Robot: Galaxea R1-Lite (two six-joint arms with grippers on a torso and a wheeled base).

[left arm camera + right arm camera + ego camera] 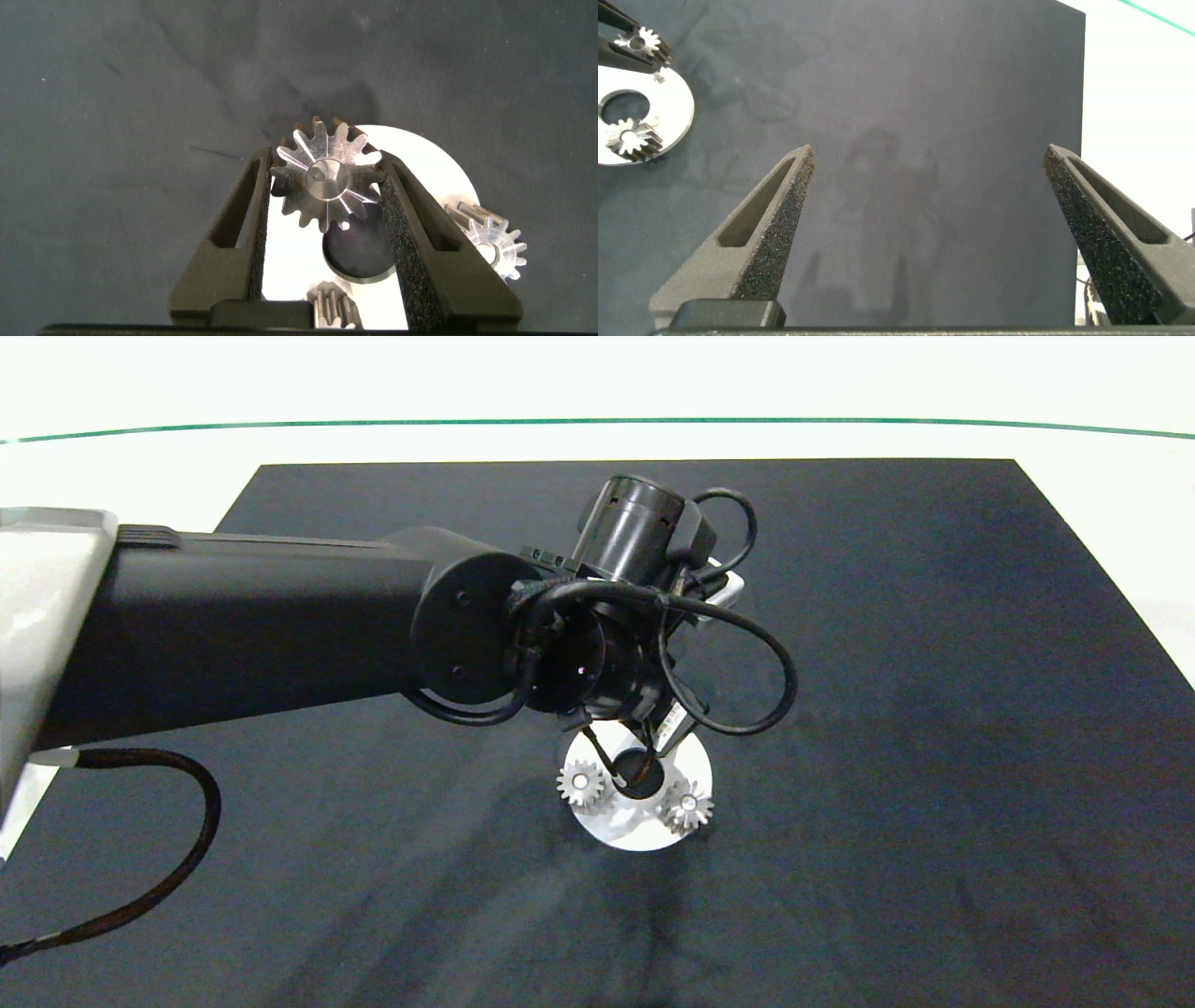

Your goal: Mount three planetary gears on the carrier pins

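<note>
The left end effector [326,182] was clenched on a gear [324,185], its two foam-lined fingers [411,233] pressing the toothed rim from either side. In the left wrist view the held gear sat at frame centre, over the far edge of the white disc [432,173], with the disc's dark central hole [357,252] just below it in the picture. Whether that gear touched the disc or a pin could not be told.

Two more gears were on the disc. In the head view, a little below frame centre, one gear [583,784] sat at the disc's left edge and the other [687,805] at its lower right, the hole [638,773] between them. The left arm [280,616] reached in from the left edge of that frame and hid the upper part of the disc [625,826]. The pins under the gears could not be made out.

The disc lay on a dark mat [934,709] covering the white worktop [140,476].

The right end effector [938,229] was released, fingers spread wide over bare mat, well apart from the disc, which showed in the upper left corner of the right wrist view.
</note>
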